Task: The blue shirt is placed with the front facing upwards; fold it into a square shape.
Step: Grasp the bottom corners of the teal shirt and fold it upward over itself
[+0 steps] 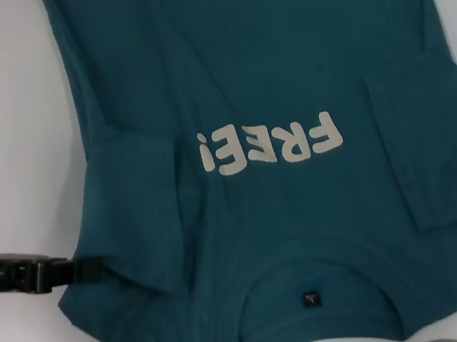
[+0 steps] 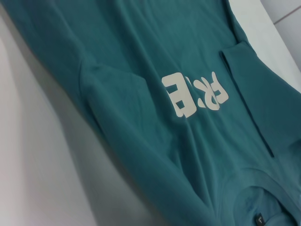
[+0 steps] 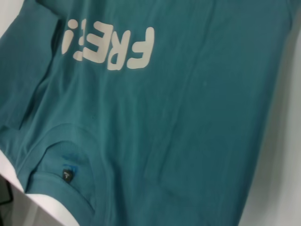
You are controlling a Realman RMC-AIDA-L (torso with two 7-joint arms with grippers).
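Left pincer (image 1: 82, 269) touches blue shirt (image 1: 279, 56) (lettered "FREE!").

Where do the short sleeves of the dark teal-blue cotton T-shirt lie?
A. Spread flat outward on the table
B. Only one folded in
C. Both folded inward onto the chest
C: on the dark teal-blue cotton T-shirt, both sleeve flaps lie over the front, flanking the cream letters.
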